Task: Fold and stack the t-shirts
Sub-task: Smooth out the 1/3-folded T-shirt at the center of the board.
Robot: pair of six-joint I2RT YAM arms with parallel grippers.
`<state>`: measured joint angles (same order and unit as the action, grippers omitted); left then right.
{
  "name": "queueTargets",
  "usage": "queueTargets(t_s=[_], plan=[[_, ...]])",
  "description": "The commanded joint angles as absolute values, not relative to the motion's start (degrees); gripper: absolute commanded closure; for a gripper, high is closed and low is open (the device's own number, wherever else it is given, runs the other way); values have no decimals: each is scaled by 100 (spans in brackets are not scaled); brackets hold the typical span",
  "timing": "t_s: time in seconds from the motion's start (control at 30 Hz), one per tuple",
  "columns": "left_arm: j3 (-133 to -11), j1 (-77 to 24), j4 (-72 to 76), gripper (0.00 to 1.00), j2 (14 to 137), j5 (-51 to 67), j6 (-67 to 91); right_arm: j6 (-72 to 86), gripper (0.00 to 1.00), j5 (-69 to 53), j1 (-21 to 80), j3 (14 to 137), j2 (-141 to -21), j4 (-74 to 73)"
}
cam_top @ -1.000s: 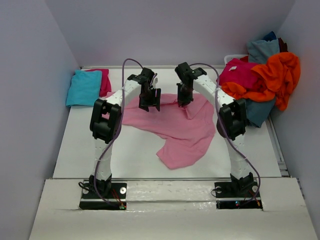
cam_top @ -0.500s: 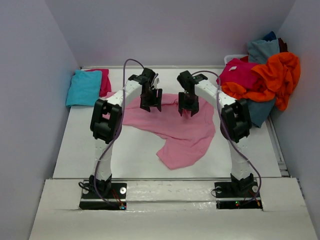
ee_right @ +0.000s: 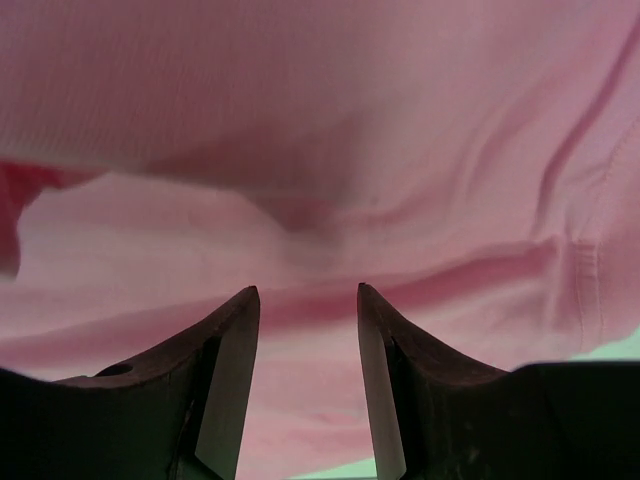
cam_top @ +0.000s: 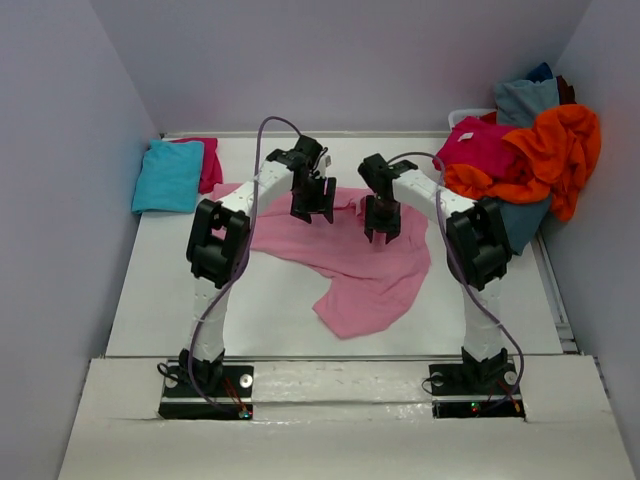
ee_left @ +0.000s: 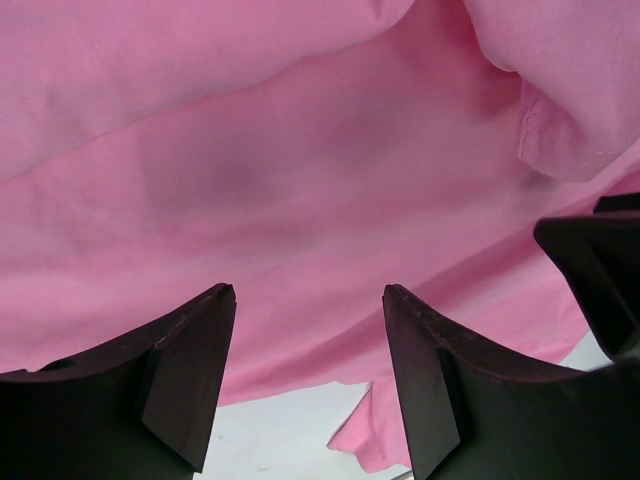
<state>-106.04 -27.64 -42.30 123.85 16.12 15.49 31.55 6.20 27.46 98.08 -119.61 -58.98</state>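
Rightward, a white bin overflows with magenta, orange and grey-blue t-shirts.

White flat tabletop: matte, rectangular, filling the floor of the enclosure; a small patch of it also shows at the bottom of the left wrist view.

Pale lilac back wall: plain, unmarked, meeting the table's far edge.

Pale lilac left side wall and matching right side wall: both plain, closing in the table.

White plastic bin: far right corner, only a short length of rim visible.

Pale grooved strip: runs along the table's right edge.

White flat front board: spans the near edge, with creases visible in the middle.
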Motion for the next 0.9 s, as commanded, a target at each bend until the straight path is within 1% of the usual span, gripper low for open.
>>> queueTargets(t_s=[0.0,0.23,0.57,0.7,0.73,0.77,0.83,0.87], plan=[[-10731,-2742,-4307,27,12252,1670,1459,3138,51,694,2804,10106,-12243,-5546],[-10714,-2742,-4307,27,12234,1626,1441,3006,53,949,2804,10528,-12603,-5607],[-10723,-2742,-4324,27,12270,1600,1441,2953,55,1230,2804,10828,-12612,-5801],[-10714,-2742,-4333,27,12261,1573,1441,2979,63,1327,2804,10846,-12648,-5862],[-10714,-2742,-4333,27,12252,1565,1433,2997,68,1327,2804,10820,-12656,-5880],[-10705,-2742,-4342,27,12261,1556,1441,3006,71,1336,2804,10811,-12656,-5880],[-10688,-2742,-4333,27,12252,1538,1433,3023,75,1362,2804,10767,-12647,-5889],[-10679,-2742,-4333,27,12243,1547,1433,3023,76,1362,2804,10749,-12647,-5897]])
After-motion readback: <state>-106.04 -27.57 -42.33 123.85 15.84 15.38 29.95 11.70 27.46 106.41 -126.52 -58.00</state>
